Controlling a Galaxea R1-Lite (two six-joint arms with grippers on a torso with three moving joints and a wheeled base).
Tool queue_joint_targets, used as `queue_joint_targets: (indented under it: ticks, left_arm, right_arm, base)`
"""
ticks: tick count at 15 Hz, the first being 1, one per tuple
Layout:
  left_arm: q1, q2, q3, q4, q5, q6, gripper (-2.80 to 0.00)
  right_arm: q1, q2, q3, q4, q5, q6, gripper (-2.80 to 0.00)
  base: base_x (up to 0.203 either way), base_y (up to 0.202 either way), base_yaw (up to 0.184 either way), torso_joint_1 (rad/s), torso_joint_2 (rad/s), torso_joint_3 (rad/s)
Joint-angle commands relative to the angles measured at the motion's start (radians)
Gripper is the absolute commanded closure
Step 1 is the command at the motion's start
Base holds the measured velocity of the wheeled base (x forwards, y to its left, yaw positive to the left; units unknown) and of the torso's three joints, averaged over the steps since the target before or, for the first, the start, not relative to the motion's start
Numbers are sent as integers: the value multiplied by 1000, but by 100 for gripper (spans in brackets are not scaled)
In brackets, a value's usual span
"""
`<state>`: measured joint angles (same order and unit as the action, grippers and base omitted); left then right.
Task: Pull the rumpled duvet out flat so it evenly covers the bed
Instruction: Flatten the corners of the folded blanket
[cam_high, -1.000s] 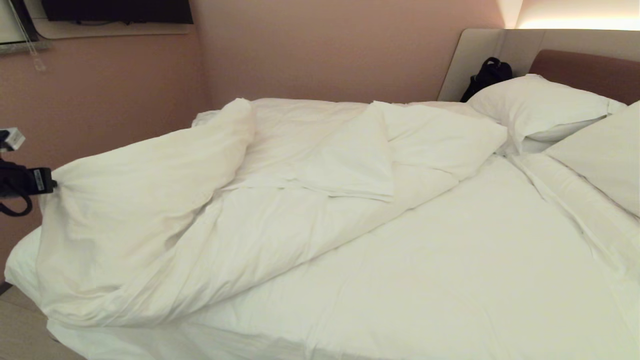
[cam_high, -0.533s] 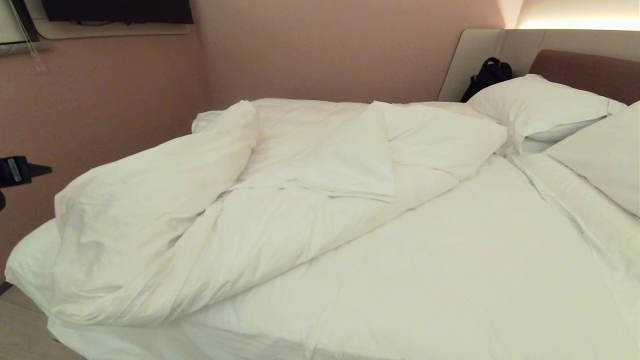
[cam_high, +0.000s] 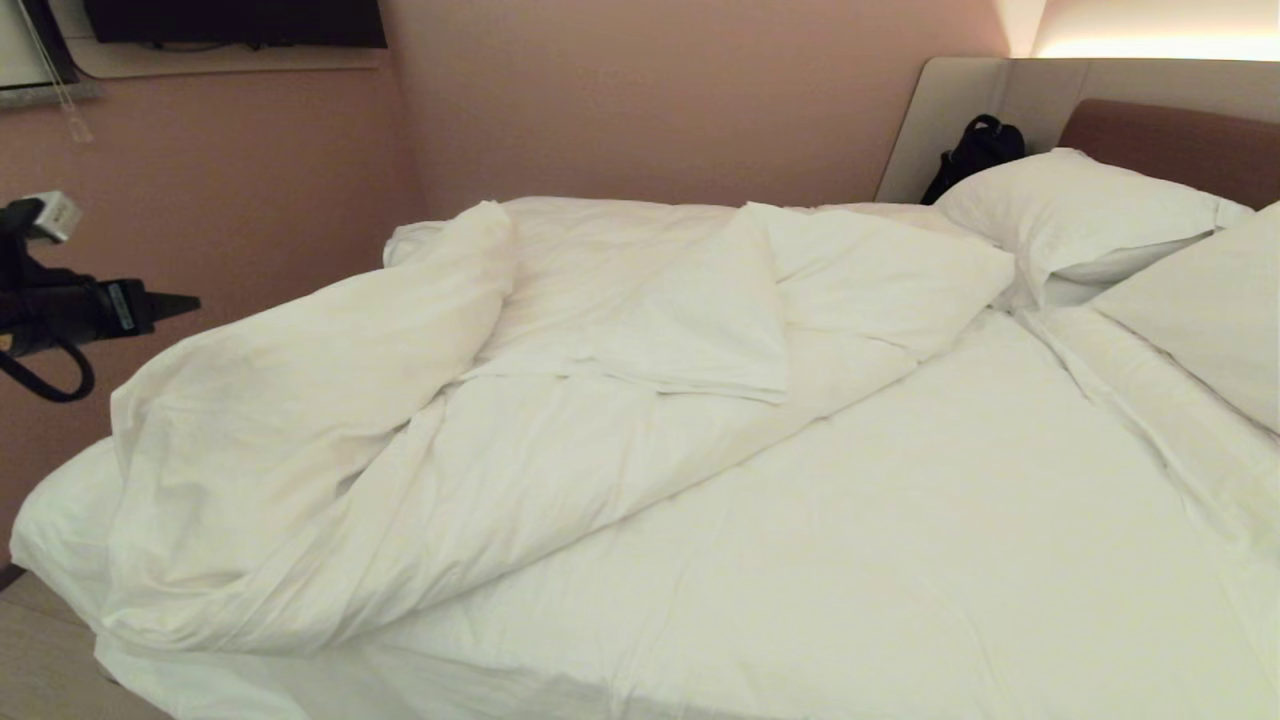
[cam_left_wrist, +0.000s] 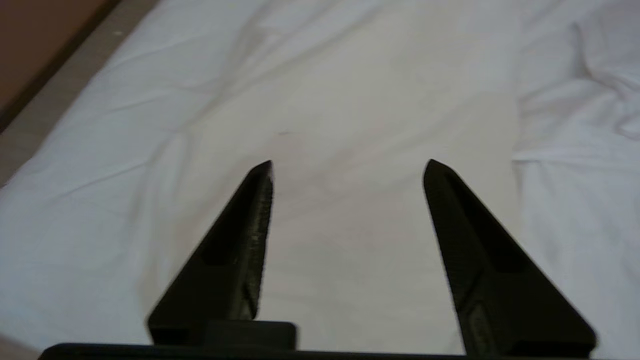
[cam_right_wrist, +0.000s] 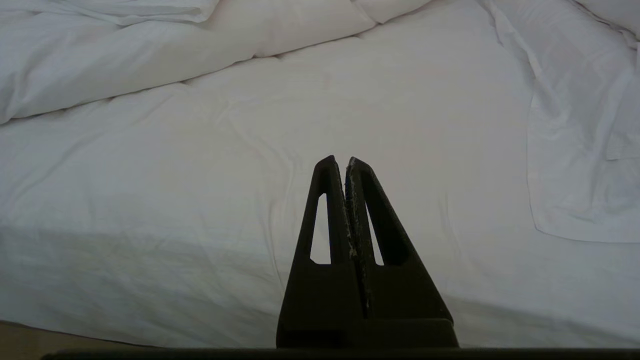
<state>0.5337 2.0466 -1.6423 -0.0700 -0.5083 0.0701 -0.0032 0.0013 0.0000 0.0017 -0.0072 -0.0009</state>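
Head view shows the left gripper empty with fingers spread wide, hovering apart from the duvet, whose bunched edge lies just below and beyond its tips, seemingly untouched, across the bed.

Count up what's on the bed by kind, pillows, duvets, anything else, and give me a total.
Pillows: 2, one by the headboard, one at the head view's right edge.
Duvet: 1, rumpled in a heap.
Black bag: 1, beside the far pillow against the headboard.
Total: 4
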Motion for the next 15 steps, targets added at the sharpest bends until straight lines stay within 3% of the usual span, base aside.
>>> queue_joint_targets:
  ticks: [1,5,9,12,15]
  left_arm:
    - [-65,3,15,-6,0,8,0]
    - [-195,43,26,-13,38,127,0]
    - [-282,118,-16,-39,197,135,0]
    - [-344,191,-72,-47,379,124,0]
    - [-408,271,-142,-70,482,113,0]
  right_arm:
    - [0,0,0,0,0,-1,0]
    - [0,0,0,0,0,-1,0]
    - [0,0,0,0,0,-1,0]
    - [0,0,0,0,0,0,0]
    - [0,0,0,0,0,-1,0]
  base:
    - [0,0,0,0,0,0]
    - [0,0,0,0,0,0]
    - [0,0,0,0,0,0]
    - [0,0,0,0,0,0]
    - [0,0,0,0,0,0]
